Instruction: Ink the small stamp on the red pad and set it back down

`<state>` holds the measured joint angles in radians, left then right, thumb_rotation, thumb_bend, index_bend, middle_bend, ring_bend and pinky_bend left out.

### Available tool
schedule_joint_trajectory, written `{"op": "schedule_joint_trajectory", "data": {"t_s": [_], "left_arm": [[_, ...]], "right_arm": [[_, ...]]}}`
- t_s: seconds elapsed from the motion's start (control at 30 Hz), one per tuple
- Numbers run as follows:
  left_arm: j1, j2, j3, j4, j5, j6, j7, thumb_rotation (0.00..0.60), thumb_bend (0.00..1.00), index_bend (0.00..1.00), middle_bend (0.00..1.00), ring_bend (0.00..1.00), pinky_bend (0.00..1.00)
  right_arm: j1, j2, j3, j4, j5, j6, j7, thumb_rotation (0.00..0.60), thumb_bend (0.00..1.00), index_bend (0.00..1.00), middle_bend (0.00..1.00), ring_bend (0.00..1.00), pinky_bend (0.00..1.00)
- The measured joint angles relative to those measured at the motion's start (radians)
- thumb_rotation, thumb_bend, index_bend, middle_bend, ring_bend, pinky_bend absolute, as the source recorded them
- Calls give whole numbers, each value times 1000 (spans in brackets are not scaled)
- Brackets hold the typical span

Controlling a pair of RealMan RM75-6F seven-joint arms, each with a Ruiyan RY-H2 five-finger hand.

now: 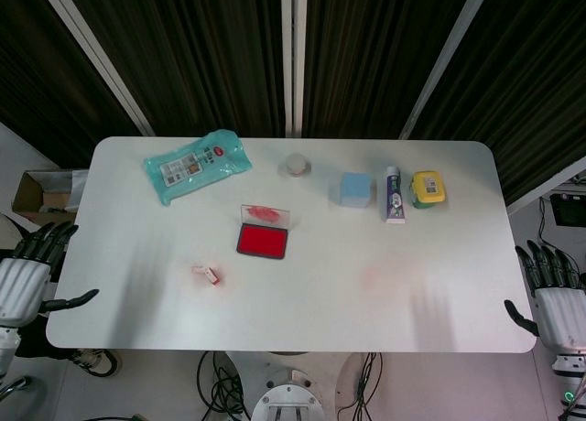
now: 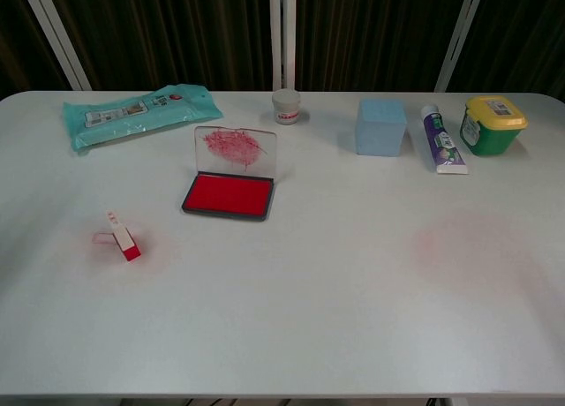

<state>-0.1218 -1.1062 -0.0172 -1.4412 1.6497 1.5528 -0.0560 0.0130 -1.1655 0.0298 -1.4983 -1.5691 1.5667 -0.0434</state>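
Lying untouched: small stamp (image 2: 124, 241) | red pad (image 2: 229, 195) open | labels unreadable

Small stamp (image 2: 123, 239), white body with a red end, lying tipped on its side on the white tabletop (image 2: 309, 300), toward the front left, beside a faint pink smudge. Red pad (image 2: 228, 195), a shallow dark tray filled with bright red ink, open, well apart from the stamp, farther back and to its right; clear lid (image 2: 235, 151) hinged up at the rear edge, smeared with red.
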Motion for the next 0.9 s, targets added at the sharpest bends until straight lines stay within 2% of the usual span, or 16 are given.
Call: {"op": "schedule_joint_trajectory", "data": {"t_s": [0.03, 0.07, 0.13, 0.17, 0.27, 0.37, 0.6, 0.9], "left_arm": [[-9, -8, -1, 4, 10, -1, 2, 580, 42, 107, 149, 446, 623], [-16, -13, -1, 5, 17, -5, 0, 598, 43, 125, 185, 566, 708], [-36, -20, 1, 5, 31, -26, -9, 600, 46, 150, 241, 710, 823], [-48, -23, 2, 5, 39, -37, -13, 600, 51, 168, 271, 765, 869], [-93, -41, 0, 11, 75, -63, -18, 600, 84, 217, 306, 844, 917], [-142, -71, -5, 25, 117, -83, -23, 600, 121, 233, 294, 854, 922], [-260, -155, -5, 81, 186, -183, -10, 600, 122, 227, 258, 854, 917], [-349, -258, 35, 167, 224, -291, 20, 600, 122, 223, 257, 854, 915]], "right_arm": [[1, 0, 2, 2, 2, -1, 0, 600, 153, 0, 0, 0, 0], [1, 0, 4, 5, 3, 0, 2, 600, 153, 0, 0, 0, 0], [2, -1, 6, 9, 6, -2, 5, 600, 153, 0, 0, 0, 0], [2, -1, 6, 10, 6, -4, 5, 600, 153, 0, 0, 0, 0], [4, -3, 6, 12, 9, -9, 3, 600, 153, 0, 0, 0, 0], [8, -7, 7, 13, 13, -17, 4, 600, 153, 0, 0, 0, 0], [9, -9, 6, 16, 16, -23, 2, 600, 153, 0, 0, 0, 0], [-4, 0, 16, 35, 54, -25, 38, 600, 151, 0, 0, 0, 0]]}}
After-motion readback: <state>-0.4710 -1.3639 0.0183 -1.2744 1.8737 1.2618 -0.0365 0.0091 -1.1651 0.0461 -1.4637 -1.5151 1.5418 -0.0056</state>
